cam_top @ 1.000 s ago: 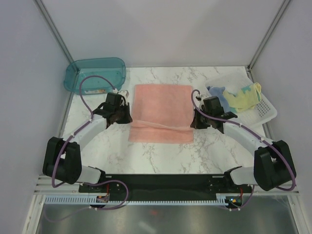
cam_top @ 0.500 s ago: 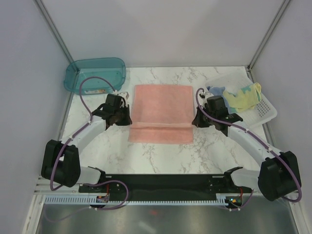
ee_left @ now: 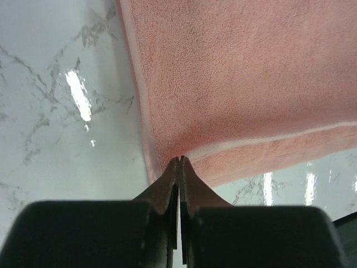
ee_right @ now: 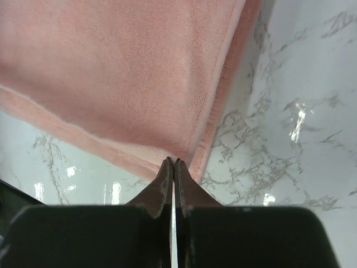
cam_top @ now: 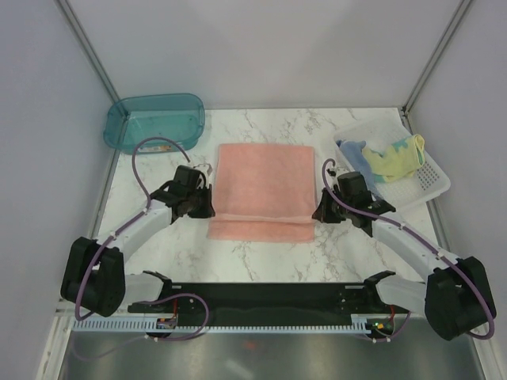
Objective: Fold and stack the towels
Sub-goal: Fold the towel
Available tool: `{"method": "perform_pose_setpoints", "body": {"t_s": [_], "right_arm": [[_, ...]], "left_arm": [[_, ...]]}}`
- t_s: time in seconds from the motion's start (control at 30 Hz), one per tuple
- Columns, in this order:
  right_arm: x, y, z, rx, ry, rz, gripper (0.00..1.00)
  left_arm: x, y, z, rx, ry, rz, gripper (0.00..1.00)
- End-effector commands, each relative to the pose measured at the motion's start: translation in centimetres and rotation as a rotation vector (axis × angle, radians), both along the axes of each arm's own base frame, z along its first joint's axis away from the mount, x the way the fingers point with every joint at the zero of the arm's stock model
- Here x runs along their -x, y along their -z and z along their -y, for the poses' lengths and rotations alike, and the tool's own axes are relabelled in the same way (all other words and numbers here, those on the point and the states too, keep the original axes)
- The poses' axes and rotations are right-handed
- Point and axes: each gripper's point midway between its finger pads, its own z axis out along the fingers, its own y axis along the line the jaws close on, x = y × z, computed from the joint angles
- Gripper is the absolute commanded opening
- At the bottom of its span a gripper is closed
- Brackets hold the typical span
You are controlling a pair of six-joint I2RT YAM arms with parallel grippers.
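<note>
On the bench (cam_top: 261, 265), white marble pattern, the salmon-pink towel (cam_top: 264, 180) is the biggest item. It lies flat and doubled over. The upper layer's near hem stops short of the lower layer's near edge, so a strip of the lower layer shows on the side toward the arm bases.

The teal plastic bin (cam_top: 154, 120) sits off the salmon-pink towel's far left corner, well apart from it, at the bench edge by the wall.

The white perforated basket (cam_top: 434, 180) sits off the towel's far right corner, near it but not touching.

The pale yellow towel (cam_top: 398, 158) is crumpled in a heap inside that basket; its print is too small to read from above. The light blue towel (cam_top: 354, 151) is also bunched in the basket, touching the yellow one on the side nearer the salmon-pink towel.

The left hand (ee_left: 179, 161) is at the salmon-pink towel's left edge, where the upper hem ends. Its fingers (ee_left: 166, 187) are pressed together, with only a hairline between them, and the tips pinch that hem corner.

The right hand (ee_right: 172, 162) is at the towel's right edge, at the other end of the same hem. Its fingers (ee_right: 159, 192) are likewise pressed together, nipping the cloth at the tips.
</note>
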Motion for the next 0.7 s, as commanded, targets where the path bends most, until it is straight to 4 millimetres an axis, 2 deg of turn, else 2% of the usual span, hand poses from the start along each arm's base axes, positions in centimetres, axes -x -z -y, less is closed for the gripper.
{"method": "perform_pose_setpoints", "body": {"t_s": [0.0, 0.1, 0.17, 0.23, 0.27, 0.3, 0.37, 0.4, 0.5, 0.57, 0.67], "right_arm": [[1.5, 1.7, -1.1, -0.077, 0.022, -0.068, 0.00], [2.3, 3.4, -0.6, -0.070, 0.075, -0.113, 0.00], [2.7, 3.7, -0.3, -0.062, 0.085, -0.122, 0.10], [2.7, 3.3, -0.1, -0.065, 0.103, -0.119, 0.23], [3.0, 3.2, 0.1, -0.059, 0.112, -0.132, 0.25], [2.8, 2.5, 0.0, -0.069, 0.125, -0.124, 0.26], [3.0, 2.1, 0.5, -0.055, 0.160, -0.138, 0.32], [2.8, 1.3, 0.6, -0.073, 0.198, -0.135, 0.35], [2.8, 1.0, 1.1, -0.085, 0.294, -0.159, 0.38], [2.7, 1.3, 1.4, -0.099, 0.374, -0.188, 0.39], [0.8, 1.2, 1.7, -0.070, 0.387, -0.134, 0.42]], "left_arm": [[1.4, 1.6, 0.4, -0.001, 0.000, -0.057, 0.02], [2.3, 2.5, 0.6, -0.021, -0.001, -0.082, 0.02], [2.6, 2.3, 0.5, -0.013, -0.019, -0.082, 0.07], [2.7, 2.1, -0.3, -0.043, -0.053, -0.080, 0.21], [2.5, 1.5, -0.8, -0.053, -0.085, -0.060, 0.28], [2.2, 1.4, -2.1, -0.107, -0.139, -0.046, 0.40], [1.6, 0.1, -3.2, -0.135, -0.227, -0.012, 0.47], [1.1, -0.4, -4.3, -0.167, -0.293, 0.015, 0.47], [1.3, -1.3, -3.3, -0.068, -0.375, -0.004, 0.49], [0.6, -1.6, -2.3, 0.002, -0.397, 0.005, 0.51], [-1.4, -1.9, -1.7, -0.001, -0.354, 0.051, 0.56]]}}
